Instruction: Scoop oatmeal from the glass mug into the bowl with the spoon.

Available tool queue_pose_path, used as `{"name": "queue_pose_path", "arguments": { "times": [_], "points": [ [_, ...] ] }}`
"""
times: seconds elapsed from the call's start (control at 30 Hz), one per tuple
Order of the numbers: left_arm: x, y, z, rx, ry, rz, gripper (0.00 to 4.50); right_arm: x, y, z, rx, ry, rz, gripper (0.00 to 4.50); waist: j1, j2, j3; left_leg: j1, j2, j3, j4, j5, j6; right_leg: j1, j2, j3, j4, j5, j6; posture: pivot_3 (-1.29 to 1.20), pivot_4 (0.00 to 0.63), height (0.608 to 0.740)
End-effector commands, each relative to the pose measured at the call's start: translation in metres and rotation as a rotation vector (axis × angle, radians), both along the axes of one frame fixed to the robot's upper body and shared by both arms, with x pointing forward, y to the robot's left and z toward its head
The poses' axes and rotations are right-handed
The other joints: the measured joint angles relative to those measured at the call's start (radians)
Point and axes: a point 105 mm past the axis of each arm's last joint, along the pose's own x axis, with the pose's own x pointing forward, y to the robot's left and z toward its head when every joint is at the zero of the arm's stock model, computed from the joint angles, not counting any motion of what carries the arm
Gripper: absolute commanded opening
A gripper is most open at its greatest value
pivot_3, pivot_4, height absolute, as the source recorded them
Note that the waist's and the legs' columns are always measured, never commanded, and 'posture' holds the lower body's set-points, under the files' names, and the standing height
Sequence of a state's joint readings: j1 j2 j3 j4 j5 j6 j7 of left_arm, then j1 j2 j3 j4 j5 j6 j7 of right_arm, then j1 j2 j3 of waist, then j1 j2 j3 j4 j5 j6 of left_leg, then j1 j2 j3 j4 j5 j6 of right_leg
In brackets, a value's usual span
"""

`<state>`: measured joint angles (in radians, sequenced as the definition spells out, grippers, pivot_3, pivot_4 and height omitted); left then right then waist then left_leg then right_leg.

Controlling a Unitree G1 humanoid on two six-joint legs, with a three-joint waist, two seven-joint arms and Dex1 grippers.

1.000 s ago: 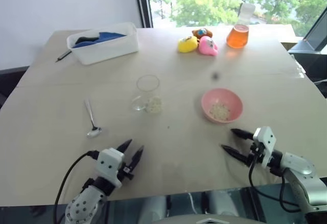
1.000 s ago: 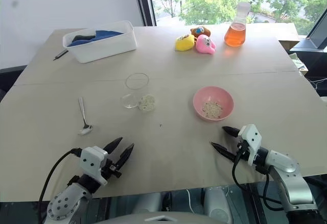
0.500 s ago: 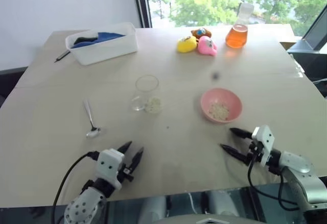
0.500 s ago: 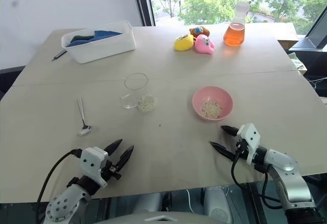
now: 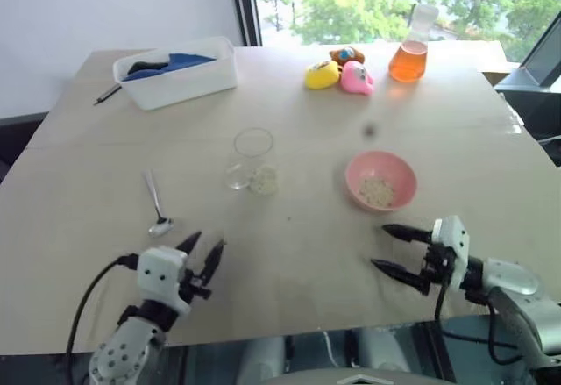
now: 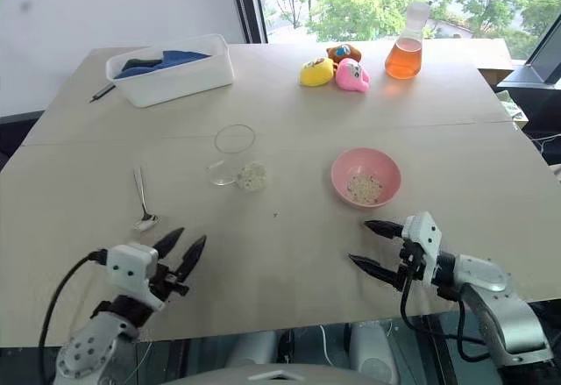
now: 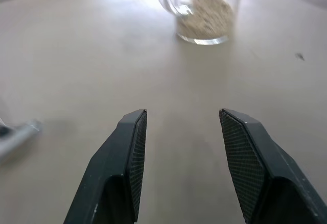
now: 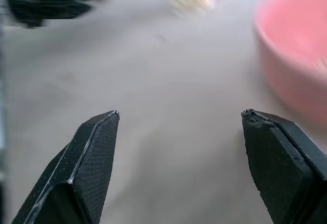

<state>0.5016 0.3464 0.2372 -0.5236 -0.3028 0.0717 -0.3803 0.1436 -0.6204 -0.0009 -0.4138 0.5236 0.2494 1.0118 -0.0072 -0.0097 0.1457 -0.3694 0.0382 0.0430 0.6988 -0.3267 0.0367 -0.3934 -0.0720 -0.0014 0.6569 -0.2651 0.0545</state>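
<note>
Nearby, spoon (image 5: 157, 203) beside left gripper (image 5: 202, 248).

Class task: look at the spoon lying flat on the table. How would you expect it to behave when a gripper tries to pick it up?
The spoon looks like shiny metal, so it is probably stiff and somewhat slippery between fingers. It lies flat on the table with a thin handle, so it may slide or pivot rather than lift cleanly. It seems slim, so likely light.
</note>
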Motion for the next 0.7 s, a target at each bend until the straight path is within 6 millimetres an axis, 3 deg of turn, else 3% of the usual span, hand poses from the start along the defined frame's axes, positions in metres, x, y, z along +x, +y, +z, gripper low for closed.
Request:
{"name": "queue_pose_path", "arguments": {
  "times": [0.03,0.1,0.17,0.37,0.57,0.7],
  "points": [
    [0.010,0.014,0.031,-0.050,-0.067,0.053,2.30,-0.011,0.020,0.028,0.018,-0.067,0.108,3.87,0.001,-0.001,0.000,0.000,0.000,-0.001,0.000,0.000,0.000,0.000,0.000,-0.001,0.000,0.000,0.000,0.00,0.150,0.740],
    [0.017,0.024,0.038,-0.045,-0.070,0.082,2.30,-0.010,0.026,0.037,0.024,-0.094,0.122,3.87,0.001,-0.001,0.000,0.000,0.000,-0.002,0.000,0.000,0.000,0.000,0.000,-0.001,0.000,0.000,0.000,0.00,0.150,0.740],
    [0.028,0.048,0.044,-0.013,-0.041,0.166,2.30,-0.006,0.034,0.050,0.049,-0.125,0.130,3.87,0.000,-0.002,0.001,0.000,0.000,-0.002,0.000,0.000,0.000,0.000,0.001,-0.002,0.000,0.000,0.000,0.00,0.150,0.740],
    [0.041,0.083,0.033,0.044,0.112,0.260,2.30,-0.007,0.044,0.059,0.046,-0.158,0.153,3.87,-0.001,-0.003,0.002,-0.001,-0.001,-0.002,0.000,0.000,-0.001,0.000,0.001,-0.002,-0.001,0.002,0.003,0.00,0.150,0.740],
    [0.048,0.098,0.029,-0.002,0.185,0.324,2.30,-0.005,0.042,0.055,0.030,-0.155,0.149,3.87,0.003,-0.007,0.005,-0.002,-0.002,-0.003,-0.001,0.000,-0.001,-0.001,0.000,-0.002,-0.001,0.002,0.003,0.00,0.150,0.740],
    [0.049,0.094,0.022,-0.037,0.249,0.323,2.30,-0.002,0.042,0.056,0.031,-0.154,0.145,3.87,0.002,-0.007,0.005,-0.002,-0.001,-0.003,-0.001,0.000,-0.001,-0.001,0.000,-0.002,-0.001,0.002,0.003,0.00,0.150,0.740]
  ]
}}
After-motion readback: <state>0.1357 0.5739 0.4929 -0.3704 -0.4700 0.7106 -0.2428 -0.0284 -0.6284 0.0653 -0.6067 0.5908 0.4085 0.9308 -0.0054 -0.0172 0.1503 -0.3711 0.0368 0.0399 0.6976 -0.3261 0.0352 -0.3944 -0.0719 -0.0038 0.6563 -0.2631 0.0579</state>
